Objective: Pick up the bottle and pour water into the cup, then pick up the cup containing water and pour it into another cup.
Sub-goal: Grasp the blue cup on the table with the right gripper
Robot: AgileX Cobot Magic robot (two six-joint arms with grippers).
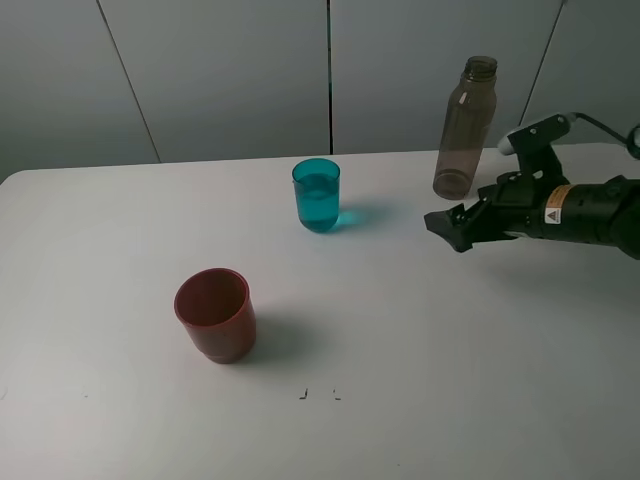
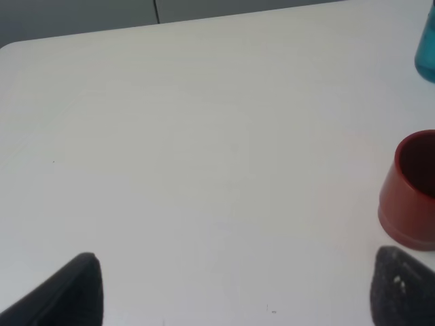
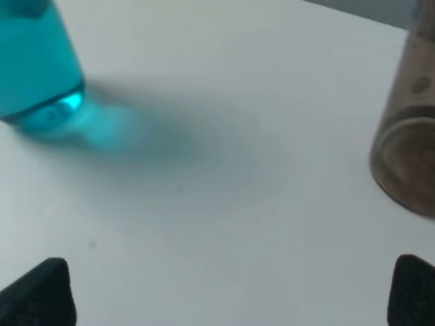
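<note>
On table (image 1: 480, 360): teal cup (image 1: 316, 195) upright w/ water; bottle (image 1: 465, 128) capless.

Looks matte black all over on the right arm (image 1: 590, 212), pretty chunky and boxy. Carries a pale grey-white block (image 1: 535, 133) on top, with a dark cable (image 1: 610, 125) looping off the back. Wears a small sticker (image 1: 556, 205): orange band plus a warning triangle on white. Ends in a black right gripper (image 1: 447, 228) with angular fingers. Shows only dark rounded fingertips (image 2: 401, 285) for the left gripper (image 2: 234, 292), one with a few pale specks. Same blurry black tips (image 3: 41, 292) in the right wrist view.
</note>
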